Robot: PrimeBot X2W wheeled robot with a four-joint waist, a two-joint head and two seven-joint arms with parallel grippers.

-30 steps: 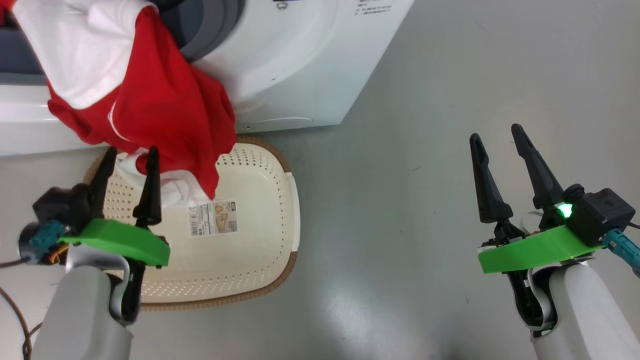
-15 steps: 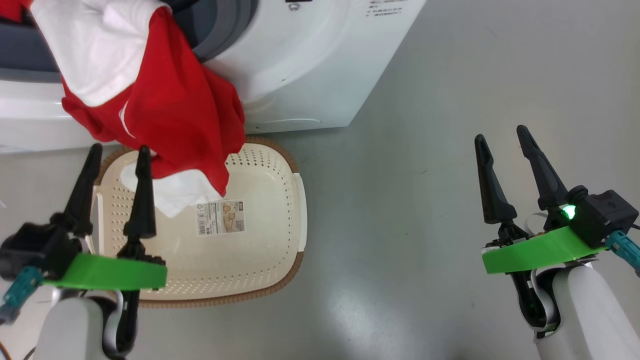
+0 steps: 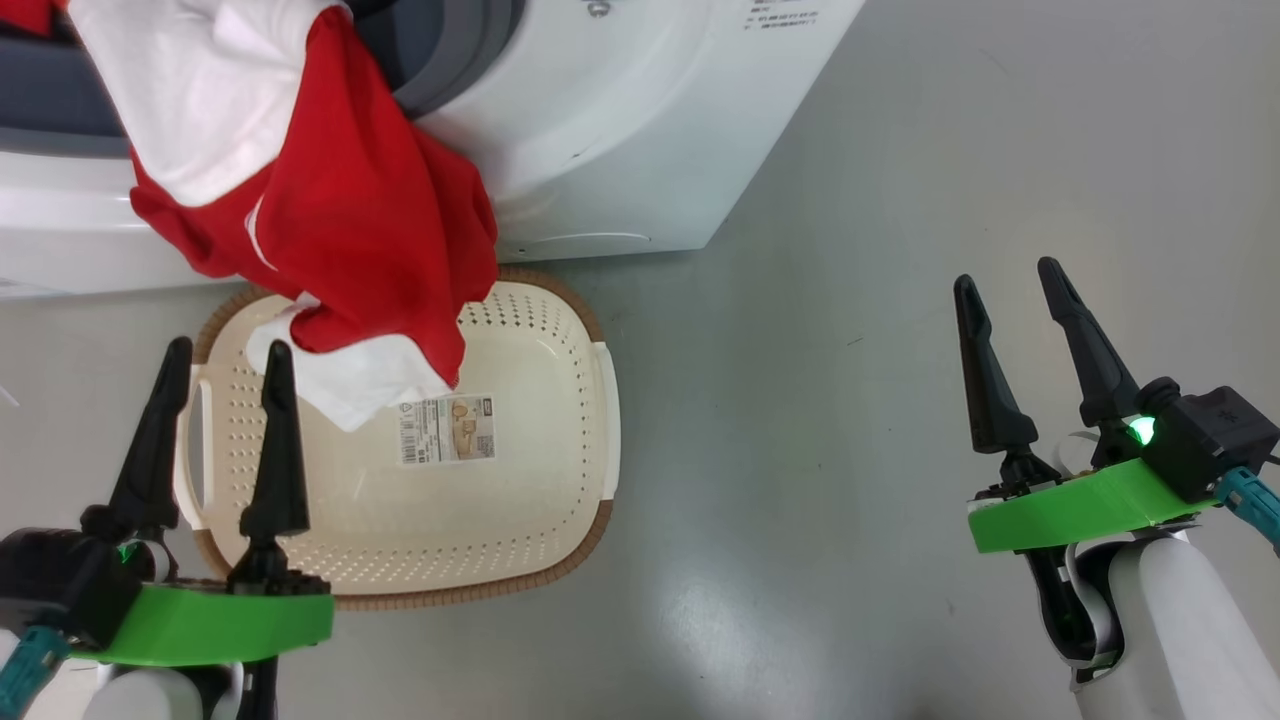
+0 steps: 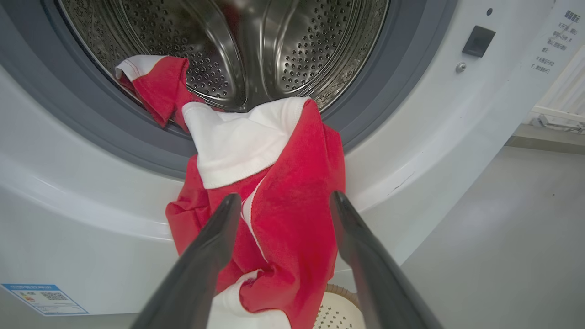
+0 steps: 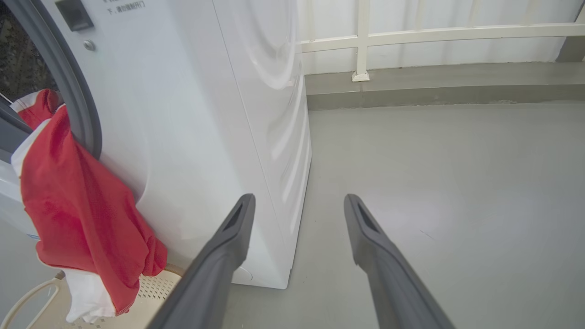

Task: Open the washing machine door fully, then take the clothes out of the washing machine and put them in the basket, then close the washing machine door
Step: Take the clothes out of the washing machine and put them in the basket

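The clothes, a red bundle with white patches, hang out of the washing machine over its grey ring, and their lower end dangles into the cream basket on the floor below. My left gripper is open over the basket's left side, short of the cloth. In the left wrist view, that gripper points at the hanging clothes, and more red cloth lies in the steel drum. My right gripper is open over bare floor, far right. The door is out of view.
A paper label is stuck on the basket's bottom. Grey floor stretches to the right of the machine and basket. In the right wrist view, a low ledge with a white railing runs behind the machine.
My left gripper has drawn back from the clothes' lower end toward me, still open. The camera has shifted slightly. The clothes and the right gripper stay as they were.
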